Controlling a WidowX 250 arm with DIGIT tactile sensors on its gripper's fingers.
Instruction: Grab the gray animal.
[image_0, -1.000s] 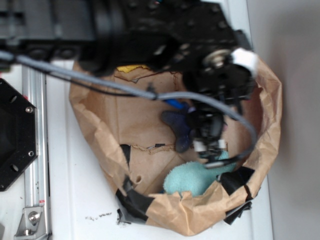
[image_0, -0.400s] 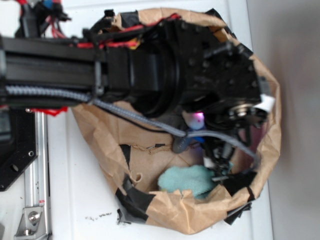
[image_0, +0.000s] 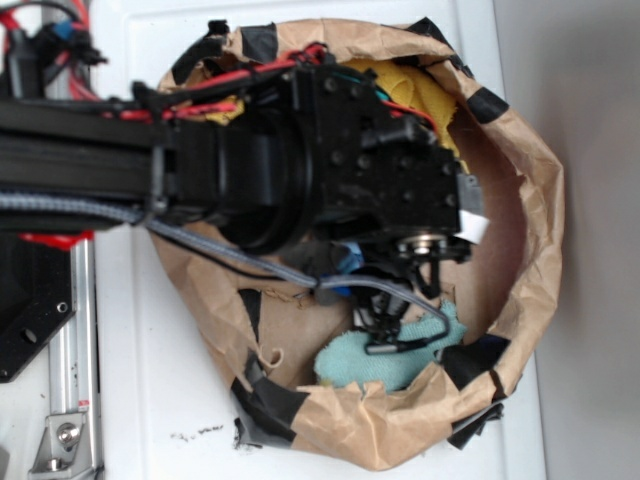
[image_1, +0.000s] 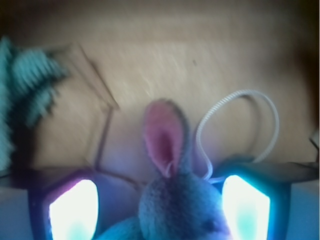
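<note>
White bench (image_0: 180, 400) carries a crumpled brown paper bag (image_0: 545, 210), its rim rolled down and patched with black tape; a metal rail (image_0: 70, 350) runs along the left edge.

Exterior view: the black robot arm (image_0: 250, 170) reaches in from the left over the bag's mouth, with red wires along its top and a gray cable (image_0: 230, 262) looping beneath. The end effector (image_0: 395, 335) hangs low inside the bag, just above the teal cloth (image_0: 375, 362) that lies against the bag's lower wall. A yellow cloth (image_0: 420, 90) sits at the upper inside wall, partly behind the arm. The gray animal cannot be picked out in this view; the arm hides that part of the bag.

Wrist view (blurred): the gray animal (image_1: 180, 205) sits between the 2 fingers (image_1: 74, 210), head at bottom centre. 1 pink-lined ear (image_1: 164, 135) stands up toward the middle of the frame. A thin white loop (image_1: 237, 125) arcs to the right of the ear, over the brown paper floor. The teal cloth (image_1: 25, 95) shows at the left edge.

End effector state: fingers flank the toy's head on both sides but are fully open, with a clear gap between it and the left finger; they do not hold it.
</note>
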